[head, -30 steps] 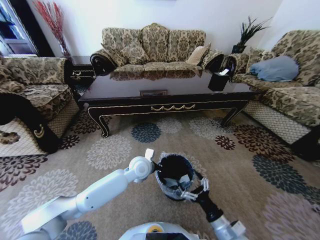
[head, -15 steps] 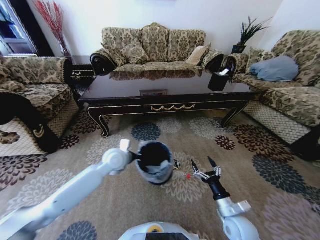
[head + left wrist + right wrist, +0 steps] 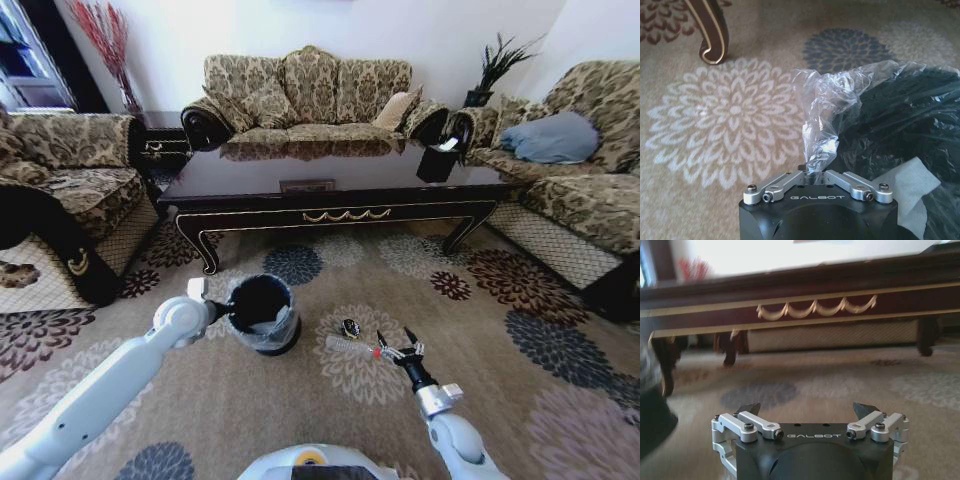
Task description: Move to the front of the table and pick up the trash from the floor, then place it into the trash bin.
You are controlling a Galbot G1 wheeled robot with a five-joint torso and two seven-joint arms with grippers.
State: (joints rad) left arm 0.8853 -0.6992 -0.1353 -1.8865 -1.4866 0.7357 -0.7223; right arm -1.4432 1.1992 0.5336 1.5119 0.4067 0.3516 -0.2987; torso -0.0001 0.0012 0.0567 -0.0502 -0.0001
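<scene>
2 grippers are at work on the floor [image 3: 470,330] in front of the table [image 3: 330,190]. The left gripper [image 3: 218,311] stays clamped on the translucent liner [image 3: 822,107] at the rim of the trash bin [image 3: 262,315], and it has carried the bin from the near centre, where it was beside the right gripper 1 second ago, out to the left. That shift uncovers litter the bin was hiding: a clear plastic bottle [image 3: 352,346] with a red cap lies on a cream medallion, and a small dark round piece [image 3: 350,327] sits just beyond it. White paper already lies inside the bin.

The right gripper [image 3: 392,340] has swung forward and low, its fingers spread wide and holding nothing, with the tips just beside the bottle's red cap. Judging from this, part of the trash is binned, and the bottle and the dark piece are left to collect.
</scene>
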